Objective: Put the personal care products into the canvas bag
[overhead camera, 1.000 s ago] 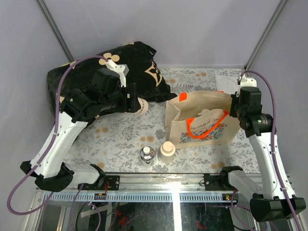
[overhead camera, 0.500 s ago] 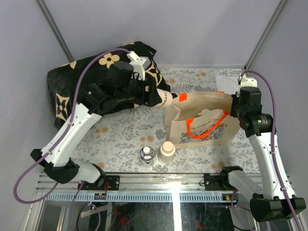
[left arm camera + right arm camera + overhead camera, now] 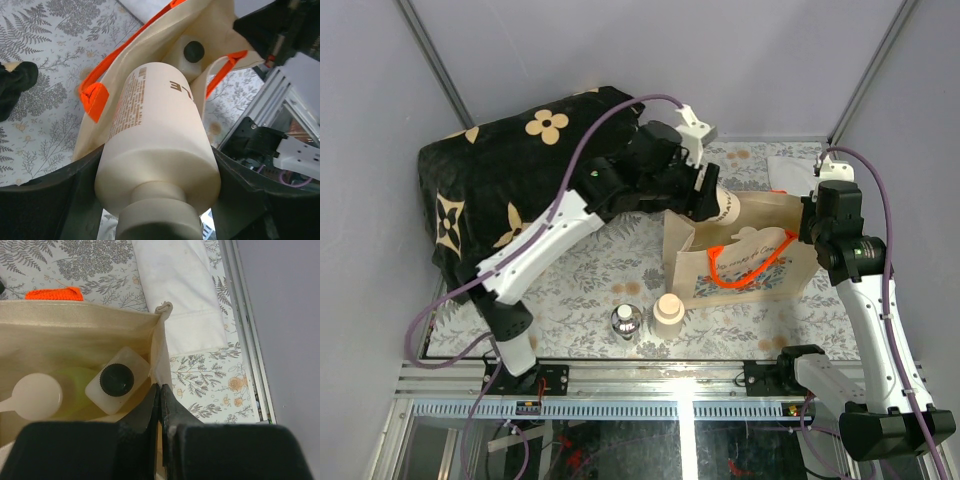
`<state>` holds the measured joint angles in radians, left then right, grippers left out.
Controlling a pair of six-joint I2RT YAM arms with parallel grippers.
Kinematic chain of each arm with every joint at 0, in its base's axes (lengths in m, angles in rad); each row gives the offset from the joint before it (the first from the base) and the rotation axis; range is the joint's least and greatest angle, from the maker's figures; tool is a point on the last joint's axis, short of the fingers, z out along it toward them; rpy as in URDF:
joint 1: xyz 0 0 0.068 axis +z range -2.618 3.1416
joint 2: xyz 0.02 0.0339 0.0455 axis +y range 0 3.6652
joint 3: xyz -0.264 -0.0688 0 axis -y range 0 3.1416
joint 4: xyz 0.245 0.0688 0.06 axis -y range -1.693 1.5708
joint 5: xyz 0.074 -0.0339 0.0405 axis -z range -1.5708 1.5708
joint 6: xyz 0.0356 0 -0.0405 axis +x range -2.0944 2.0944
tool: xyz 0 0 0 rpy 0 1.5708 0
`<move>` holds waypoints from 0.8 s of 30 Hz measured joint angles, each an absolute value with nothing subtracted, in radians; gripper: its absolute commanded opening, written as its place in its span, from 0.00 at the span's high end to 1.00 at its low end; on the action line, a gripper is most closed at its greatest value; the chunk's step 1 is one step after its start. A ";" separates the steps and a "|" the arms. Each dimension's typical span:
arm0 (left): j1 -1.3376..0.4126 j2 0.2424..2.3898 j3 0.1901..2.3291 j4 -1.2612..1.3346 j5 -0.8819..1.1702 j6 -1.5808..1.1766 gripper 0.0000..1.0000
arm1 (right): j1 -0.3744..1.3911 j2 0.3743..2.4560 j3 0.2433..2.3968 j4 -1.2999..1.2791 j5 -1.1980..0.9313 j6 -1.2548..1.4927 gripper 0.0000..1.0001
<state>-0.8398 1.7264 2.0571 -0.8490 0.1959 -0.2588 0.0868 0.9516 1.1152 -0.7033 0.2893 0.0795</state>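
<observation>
Plastic, smooth and probably light, makes the cream bottle [image 3: 157, 145] slip-prone; the left fingers [image 3: 42, 200] clamp its body near the shoulder, above the canvas bag [image 3: 695, 270] mouth. The right fingers [image 3: 145, 415], pressed together, pinch the bag's soft rim.

The canvas bag [image 3: 695, 275] is coarse, matt woven cloth with webbing handles. At centre frame in the left wrist view, the cream bottle [image 3: 160, 145] is smooth, satiny plastic with printed lettering. Inside the bag, the white bottle [image 3: 136, 365] is milky plastic under a ribbed dark cap [image 3: 116, 380]; the pale green bottle [image 3: 75, 380] looks translucent. At lower centre of the top view the clear round bottle [image 3: 627, 320] gleams glossily. The black blanket [image 3: 500, 180] is soft plush. The table [image 3: 570, 290] wears matt printed cloth, edged by a brushed metal rail [image 3: 650, 385].
</observation>
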 measured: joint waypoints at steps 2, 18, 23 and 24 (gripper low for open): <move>-0.847 1.781 2.082 -0.854 0.183 -0.251 1.00 | 0.087 0.952 1.115 -0.702 0.292 0.079 1.00; -0.899 2.119 2.359 -1.040 0.085 -0.196 1.00 | 0.087 0.941 1.094 -0.692 0.294 0.083 1.00; -0.924 2.127 2.358 -1.082 0.051 -0.176 1.00 | 0.087 0.941 1.090 -0.690 0.294 0.083 1.00; -0.930 2.127 2.350 -1.087 0.040 -0.173 1.00 | 0.087 0.941 1.089 -0.690 0.294 0.083 1.00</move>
